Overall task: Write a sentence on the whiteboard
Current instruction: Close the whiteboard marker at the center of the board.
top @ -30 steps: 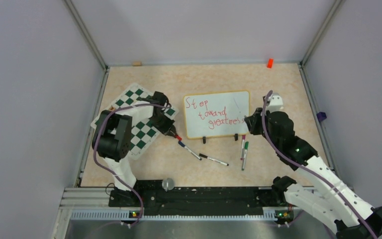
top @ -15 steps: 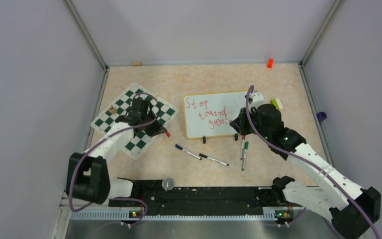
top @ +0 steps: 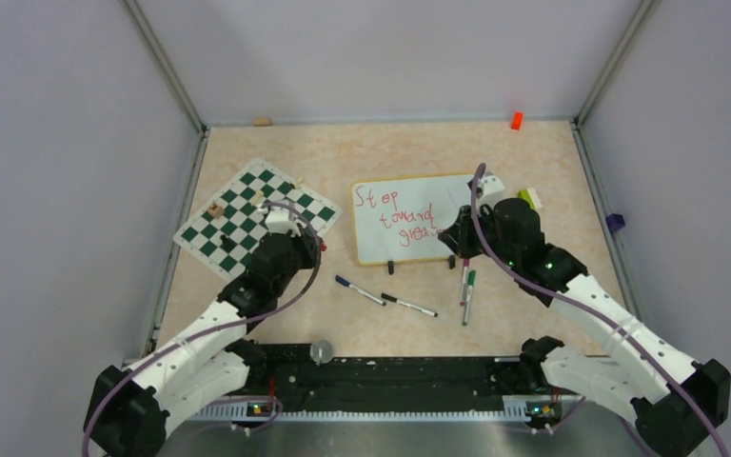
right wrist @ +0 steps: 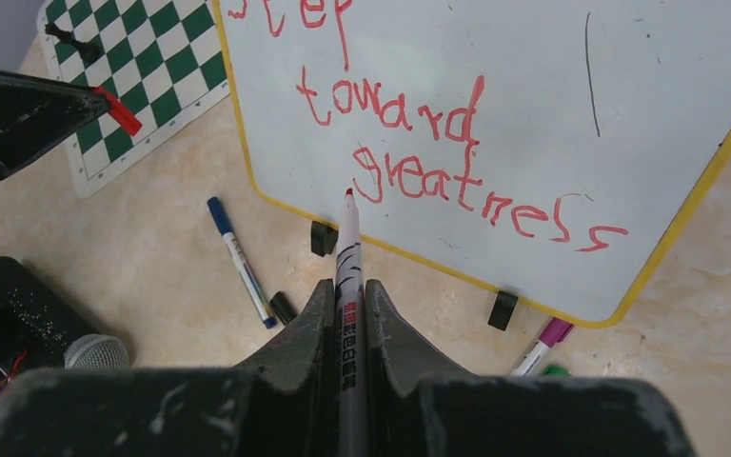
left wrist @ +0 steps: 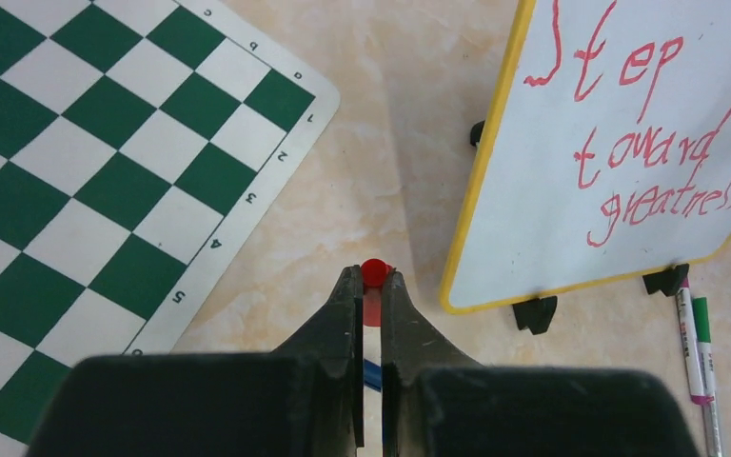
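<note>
Top external view, entries listed from arm bases outward, each placed against whiteboard (top: 433, 195).
- Blue-capped marker (top: 359, 290), black-capped marker (top: 409, 305): loose, on near side of front edge, apart from it.
- Purple marker (top: 464, 276), green marker (top: 469, 293): side by side near front right foot.
- Left gripper (left wrist: 371, 286): jaws closed on red cap (left wrist: 373, 271), in bare strip between left edge and chessboard mat (top: 247, 214).
- Right gripper (right wrist: 349, 286): clamped on red marker (right wrist: 348, 228), tip at "greatness" line, contact unclear.
- Sentence (right wrist: 409, 143): three red lines on board face.
- Tabletop (top: 390, 148): open beyond far edge.
</note>
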Robot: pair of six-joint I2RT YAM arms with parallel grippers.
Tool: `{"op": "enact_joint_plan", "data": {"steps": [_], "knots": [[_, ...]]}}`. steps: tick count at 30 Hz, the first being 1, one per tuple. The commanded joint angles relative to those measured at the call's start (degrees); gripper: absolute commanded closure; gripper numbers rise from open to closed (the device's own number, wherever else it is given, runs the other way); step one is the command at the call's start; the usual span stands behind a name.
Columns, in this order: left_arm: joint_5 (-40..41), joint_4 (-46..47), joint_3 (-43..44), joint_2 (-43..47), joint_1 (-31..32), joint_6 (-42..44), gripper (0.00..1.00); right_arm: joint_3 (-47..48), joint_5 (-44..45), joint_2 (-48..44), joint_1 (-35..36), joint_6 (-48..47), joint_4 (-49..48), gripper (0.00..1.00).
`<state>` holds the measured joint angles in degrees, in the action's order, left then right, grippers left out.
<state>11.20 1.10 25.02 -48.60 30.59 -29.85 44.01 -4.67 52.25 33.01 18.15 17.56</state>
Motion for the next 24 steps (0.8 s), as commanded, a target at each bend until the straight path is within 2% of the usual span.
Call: {"op": "enact_joint_plan", "data": {"steps": [1,6,8,13,17,24], "knots": [[7.54,6.40,1.02,-1.31,3.13,6.28,1.00,1.90,-0.91,-1.41,0.82,0.13,-1.59,1.00],[-7.48,9.77,-1.80,-2.48,7.87,10.71,1.00,2.31,-1.33,-1.88,1.17,0.51,-0.30,1.00],[-10.12,12.08,-4.01,-2.71,11.60,12.80,1.00,2.40,-1.48,-2.76,1.28,0.70,0.94,1.00],[-7.13,10.64,-5.06,-3.46,23.85,19.58,1.00,1.80,-1.01,-6.27,1.26,0.96,4.39,1.00],[-5.06,9.89,-4.38,-7.15,27.77,19.35,1.00,0.56,-0.26,-8.36,1.27,1.36,5.82,1.00],[6.02,12.32,-4.63,-15.58,33.66,17.04,1.00,-0.67,-0.03,-10.32,1.28,2.63,5.99,1.00]]}}
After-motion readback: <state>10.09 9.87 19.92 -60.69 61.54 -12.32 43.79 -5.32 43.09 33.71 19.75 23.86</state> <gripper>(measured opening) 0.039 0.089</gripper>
